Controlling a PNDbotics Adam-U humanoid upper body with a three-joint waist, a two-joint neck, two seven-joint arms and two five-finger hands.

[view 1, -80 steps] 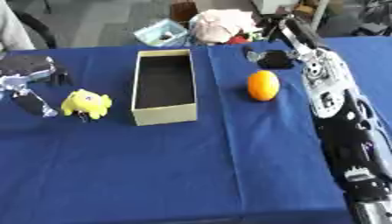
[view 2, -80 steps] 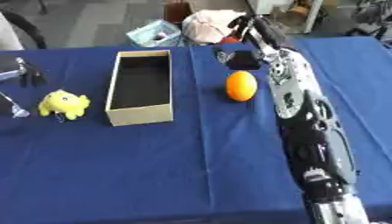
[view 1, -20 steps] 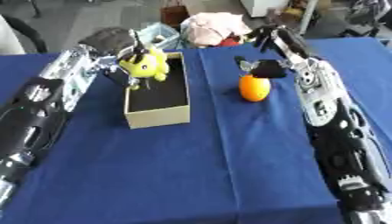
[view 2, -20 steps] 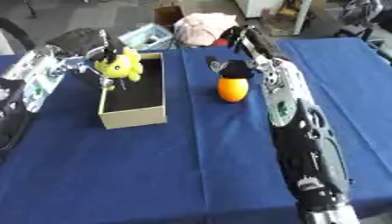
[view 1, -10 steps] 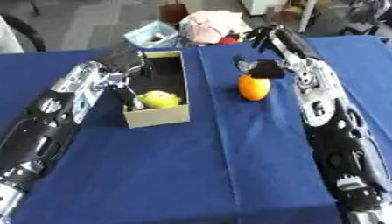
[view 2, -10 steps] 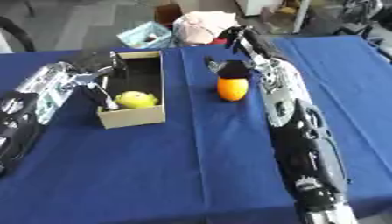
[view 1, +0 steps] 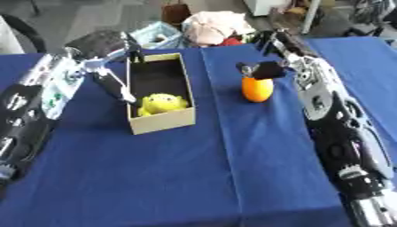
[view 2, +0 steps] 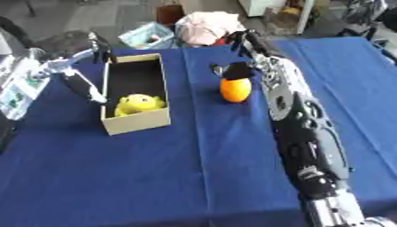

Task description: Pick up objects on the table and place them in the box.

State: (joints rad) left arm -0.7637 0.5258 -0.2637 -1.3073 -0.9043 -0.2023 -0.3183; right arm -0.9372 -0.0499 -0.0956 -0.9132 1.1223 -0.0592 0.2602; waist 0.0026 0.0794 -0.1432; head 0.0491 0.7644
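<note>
The yellow toy [view 1: 161,104] now lies inside the box [view 1: 161,122]; the left robot hand [view 1: 108,73] hovers beside it, fingers spread; the right robot hand [view 1: 263,70] hovers open above the orange [view 1: 257,90].

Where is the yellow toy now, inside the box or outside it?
Inside. The yellow toy lies in the near end of the cardboard box, enclosed by its walls.

Blue-clothed table [view 1: 232,168]; on it an open cardboard box [view 1: 162,122] and, well apart to its right, an upright orange object [view 1: 257,89].
</note>
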